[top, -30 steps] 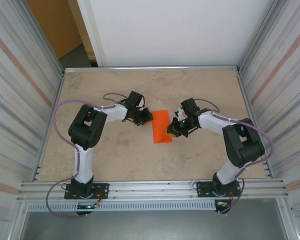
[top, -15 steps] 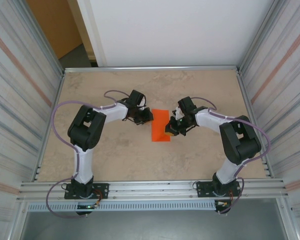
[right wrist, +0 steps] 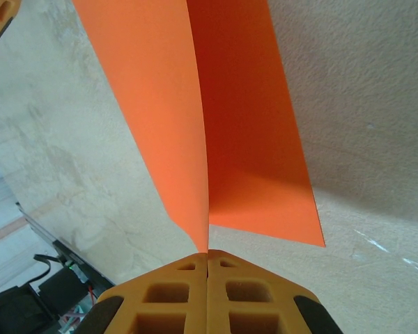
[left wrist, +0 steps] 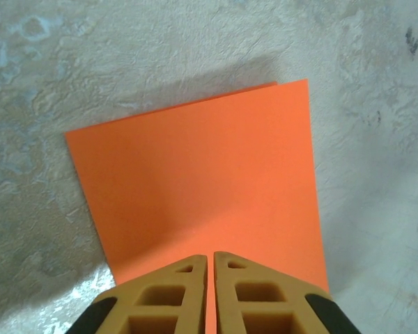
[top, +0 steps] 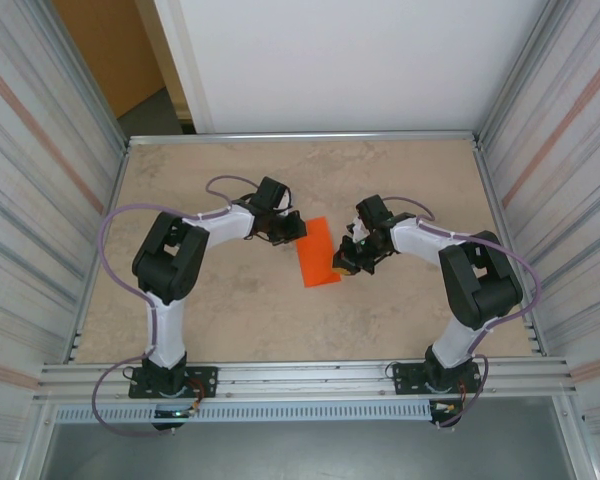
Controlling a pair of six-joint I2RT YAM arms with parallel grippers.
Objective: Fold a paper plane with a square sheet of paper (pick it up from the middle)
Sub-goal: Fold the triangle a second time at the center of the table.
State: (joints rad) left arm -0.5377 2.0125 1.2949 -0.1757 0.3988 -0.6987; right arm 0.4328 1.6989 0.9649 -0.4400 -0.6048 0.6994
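Observation:
The square sheet of paper (top: 317, 252) is bright orange, folded in half, and lies at the table's middle. My left gripper (top: 294, 232) is shut, with its tips over the sheet's far left corner. In the left wrist view the paper (left wrist: 202, 174) lies flat under the closed gripper (left wrist: 210, 256). My right gripper (top: 340, 263) is at the sheet's right edge, shut on it. In the right wrist view the upper layer of the paper (right wrist: 160, 118) rises from the table into the closed tips of the gripper (right wrist: 207, 254), while the lower layer lies flat. No paper plane shape shows.
The beige table (top: 230, 300) is boxed in by ribbed metal walls on the left (top: 40, 220) and right (top: 570, 200). An aluminium rail (top: 300, 378) at the near edge carries both arm bases. Purple cables (top: 115, 225) loop beside the arms.
The sheet has shifted slightly left and turned a little. My right gripper has stayed in place with the edge it holds. The left gripper has risen slightly.

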